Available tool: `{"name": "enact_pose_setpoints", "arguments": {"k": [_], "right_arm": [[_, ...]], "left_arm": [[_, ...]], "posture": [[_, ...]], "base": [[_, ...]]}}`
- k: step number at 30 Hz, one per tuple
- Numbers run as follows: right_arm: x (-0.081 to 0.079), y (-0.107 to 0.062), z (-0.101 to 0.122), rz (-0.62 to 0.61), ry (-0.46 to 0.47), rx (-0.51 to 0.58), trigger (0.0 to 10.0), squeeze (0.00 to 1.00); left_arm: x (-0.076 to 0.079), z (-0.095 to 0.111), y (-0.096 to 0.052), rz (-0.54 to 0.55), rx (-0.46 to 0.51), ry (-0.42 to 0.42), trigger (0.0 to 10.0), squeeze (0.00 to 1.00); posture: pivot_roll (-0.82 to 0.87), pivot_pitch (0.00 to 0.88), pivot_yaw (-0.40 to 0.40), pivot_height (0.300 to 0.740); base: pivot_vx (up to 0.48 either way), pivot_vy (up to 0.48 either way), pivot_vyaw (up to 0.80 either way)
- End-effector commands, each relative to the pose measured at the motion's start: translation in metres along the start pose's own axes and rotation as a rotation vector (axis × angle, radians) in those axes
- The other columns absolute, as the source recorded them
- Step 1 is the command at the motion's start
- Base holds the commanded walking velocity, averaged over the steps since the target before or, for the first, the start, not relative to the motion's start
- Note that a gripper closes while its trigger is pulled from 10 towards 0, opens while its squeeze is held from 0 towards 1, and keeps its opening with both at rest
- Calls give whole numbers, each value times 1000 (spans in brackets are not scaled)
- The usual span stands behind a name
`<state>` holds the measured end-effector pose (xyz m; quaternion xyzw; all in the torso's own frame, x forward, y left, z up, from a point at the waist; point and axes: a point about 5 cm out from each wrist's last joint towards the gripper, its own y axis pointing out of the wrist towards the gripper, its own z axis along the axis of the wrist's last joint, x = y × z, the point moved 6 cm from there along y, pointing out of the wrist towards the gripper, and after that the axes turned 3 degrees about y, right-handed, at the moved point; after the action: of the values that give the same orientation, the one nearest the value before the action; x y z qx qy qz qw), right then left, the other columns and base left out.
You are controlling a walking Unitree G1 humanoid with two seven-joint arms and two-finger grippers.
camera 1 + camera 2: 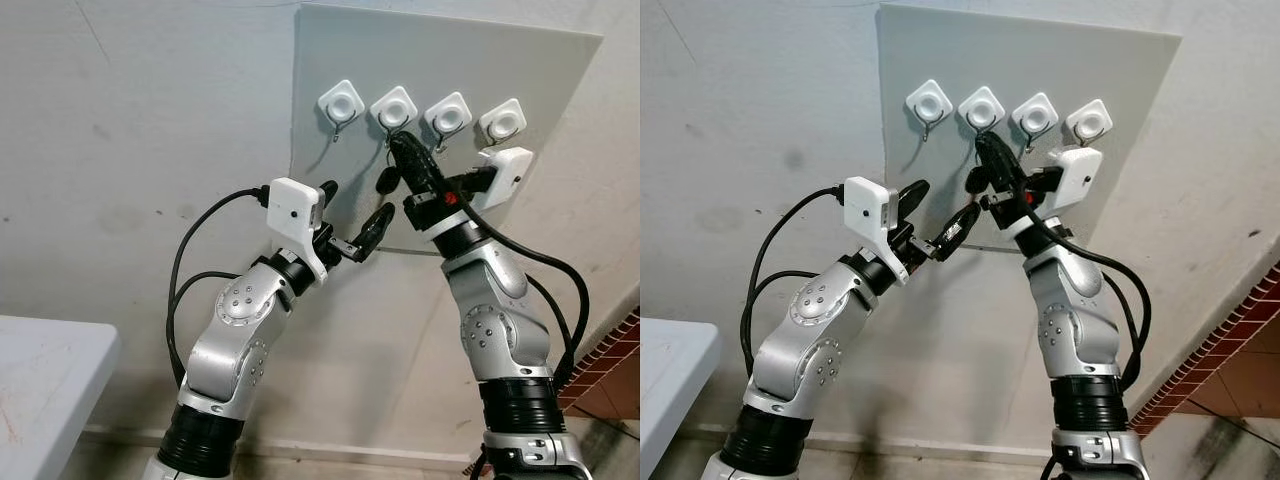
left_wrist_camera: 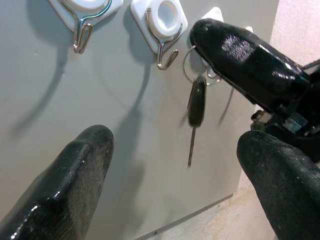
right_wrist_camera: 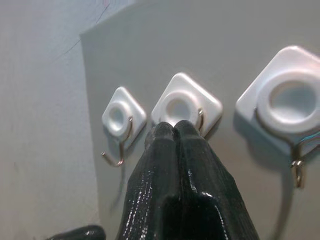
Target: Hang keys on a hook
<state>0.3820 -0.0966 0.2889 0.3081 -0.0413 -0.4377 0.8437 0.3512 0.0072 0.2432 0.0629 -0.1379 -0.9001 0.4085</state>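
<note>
1 slip is the risk: the right gripper (image 3: 174, 131), fingers pinched together on the key ring (image 2: 192, 62), holds the keys (image 2: 196, 102) at the second hook (image 1: 394, 108), while the left gripper (image 1: 352, 215) waits spread below, so releasing before the ring seats would drop them.

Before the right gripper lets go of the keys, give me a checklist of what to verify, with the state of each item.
1. Right gripper at the second hook from the robot's left: ok, its tips sit just below that hook.
2. Right gripper shut on the keys: ok, the fingers are pressed together in the right wrist view, and the key ring meets the finger in the left wrist view.
3. Ring seated over the hook wire: cannot tell, the finger hides that spot.
4. Key hanging free against the board: ok.
5. Left gripper out of the way: ok, open, lower down and apart from the key.
</note>
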Motion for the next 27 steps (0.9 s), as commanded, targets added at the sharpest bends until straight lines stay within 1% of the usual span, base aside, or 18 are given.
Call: {"name": "enact_pose_setpoints", "arguments": {"k": [1,13,21,27], "right_arm": [[1,5,7,3,2,25,10000,0],[-5,11,5,35,19,17,10000,0],[-2,18,9,13,41,40,10000,0],[1,21,9,-14,41,42,10000,0]], "left_arm": [[9,14,5,-37,34,13,10000,0],[9,15,5,-33,41,-4,10000,0],[9,17,6,-26,46,-10,10000,0],[9,18,6,-25,47,-14,10000,0]], "posture": [[43,0,-43,740],[50,0,-52,740],[52,0,-56,740],[53,0,-56,740]], "base": [[0,0,0],[0,0,0],[0,0,0],[0,0,0]]}}
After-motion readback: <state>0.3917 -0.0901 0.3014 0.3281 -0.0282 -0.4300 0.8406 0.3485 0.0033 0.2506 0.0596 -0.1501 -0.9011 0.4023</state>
